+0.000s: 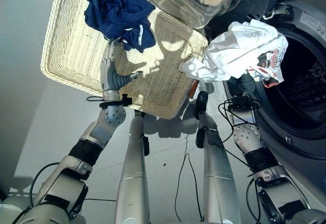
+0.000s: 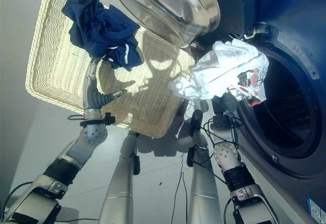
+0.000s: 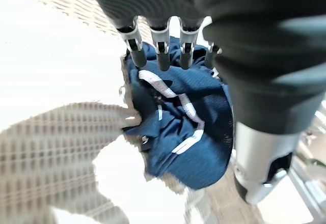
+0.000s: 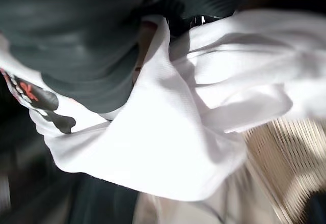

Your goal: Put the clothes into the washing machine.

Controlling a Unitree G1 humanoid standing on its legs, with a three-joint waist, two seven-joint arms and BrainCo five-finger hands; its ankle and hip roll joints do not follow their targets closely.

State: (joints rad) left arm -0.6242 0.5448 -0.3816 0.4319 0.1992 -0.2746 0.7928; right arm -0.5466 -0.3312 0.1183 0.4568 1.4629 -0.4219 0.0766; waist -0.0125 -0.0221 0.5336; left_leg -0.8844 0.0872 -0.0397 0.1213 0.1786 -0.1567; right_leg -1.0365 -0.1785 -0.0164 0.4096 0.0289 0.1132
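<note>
On the floor ahead of the robot sits a flat cream wicker basket (image 1: 76, 56), and a dark blue garment with white stripes (image 1: 119, 10) lies bunched in its far part. To the right of the basket stands the washing machine (image 2: 300, 81), its round opening (image 2: 285, 117) facing the robot and its glass door (image 2: 168, 5) swung open above the basket's far right corner. The left hand (image 1: 111, 71) hangs over the basket just on the near side of the blue garment, fingers straight and relaxed with the thumb spread out to the side; the left wrist view shows the dark fingertips (image 3: 163, 61) pointing at the garment with nothing gripped between them. The right hand (image 1: 247, 81) is raised at the mouth of the machine, between the basket's corner and the opening, and carries a white shirt with a red and black print (image 1: 239, 51). The shirt drapes over the hand and hides its fingers, so the exact grip cannot be read; the right wrist view shows the white cloth (image 4: 193, 122) bunched directly against the dark cover of the hand. The white shirt hangs at the rim of the opening, partly in front of the dark drum and partly over the basket's edge.
</note>
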